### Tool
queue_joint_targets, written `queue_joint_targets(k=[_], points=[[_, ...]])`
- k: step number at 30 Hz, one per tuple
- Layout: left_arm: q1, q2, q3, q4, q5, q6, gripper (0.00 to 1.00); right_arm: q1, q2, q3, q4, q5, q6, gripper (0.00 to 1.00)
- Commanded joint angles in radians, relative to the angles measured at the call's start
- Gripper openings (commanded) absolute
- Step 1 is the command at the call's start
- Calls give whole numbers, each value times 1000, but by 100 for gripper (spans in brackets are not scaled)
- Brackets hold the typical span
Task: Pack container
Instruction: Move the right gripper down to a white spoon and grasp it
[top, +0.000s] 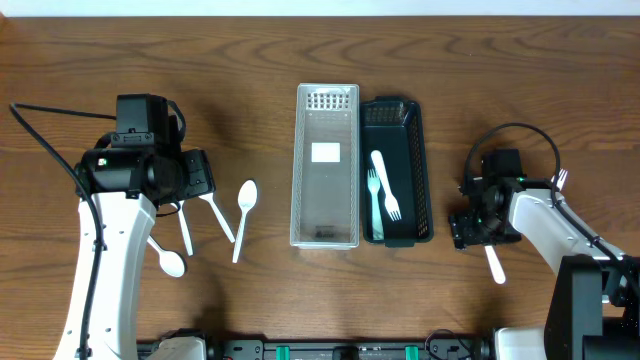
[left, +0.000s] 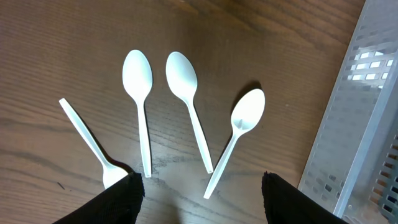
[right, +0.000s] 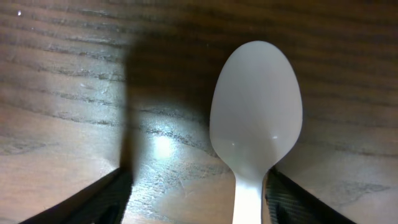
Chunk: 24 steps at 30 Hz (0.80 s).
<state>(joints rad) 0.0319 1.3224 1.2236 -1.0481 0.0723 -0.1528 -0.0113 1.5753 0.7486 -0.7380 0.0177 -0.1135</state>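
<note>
One spoon (right: 255, 106) lies on the table (top: 250, 60) right of the basket (top: 419, 150), straddled by right pincer (right: 196, 193), jaws apart, probably lining up a grasp. Left pincer (left: 199, 193) gapes empty over four spoons (left: 137, 74).

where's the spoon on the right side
Overhead, the spoon lies right of the dark basket, under the right gripper; the right wrist view shows its bowl between that gripper's spread fingers.

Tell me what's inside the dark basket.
A pale green fork and a white fork lie inside the dark basket. The floor beneath them is covered; nothing else shows.
</note>
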Motion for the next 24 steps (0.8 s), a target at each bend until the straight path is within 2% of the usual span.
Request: queue_joint_targets(k=[1, 9, 16, 24], points=[[0, 2, 18, -6, -1, 6, 64, -5, 23, -32, 13, 23, 12, 63], [0, 2, 18, -6, -1, 6, 64, -5, 23, -32, 27, 23, 47, 62], [0, 2, 18, -7, -1, 6, 64, -5, 23, -32, 47, 23, 46, 49], [0, 2, 18, -6, -1, 6, 64, -5, 23, -32, 71, 23, 46, 43]])
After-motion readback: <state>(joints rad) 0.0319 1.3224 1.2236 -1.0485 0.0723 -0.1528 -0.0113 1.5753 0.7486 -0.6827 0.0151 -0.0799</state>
